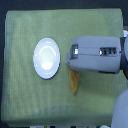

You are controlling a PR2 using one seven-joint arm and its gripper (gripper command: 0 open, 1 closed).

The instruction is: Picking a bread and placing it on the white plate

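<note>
Across the middle of the exterior view, a pale green, finely woven cloth [20, 100] is covering the work surface, and nearly everything else is resting on it. Toward the exterior view's left, the round, plain white plate [46, 58] with its slightly raised, glossy rim is lying flat on the cloth, catching a soft highlight near its centre and carrying nothing.

Reaching in from the exterior view's right, the robot's bulky grey arm [97, 55] is stretching over the cloth and ending just beside the plate's right edge. Its gripper [70, 67] is pointing downward under the grey housing, so the fingers are hiding beneath the casing; whether they are apart, together or clamped on anything cannot be told from this angle.

Just below the housing, the elongated golden-brown bread [75, 82] is showing only its lower, tapered end, lying on the cloth slightly tilted. Its upper part is disappearing under the arm, so contact between gripper and loaf cannot be judged. The bread is sitting near the plate's lower right rim, apart from it and not on it.

At the lower right corner of the exterior view, another rounded grey part of the robot [120, 112] is overlapping the cloth's edge.
</note>
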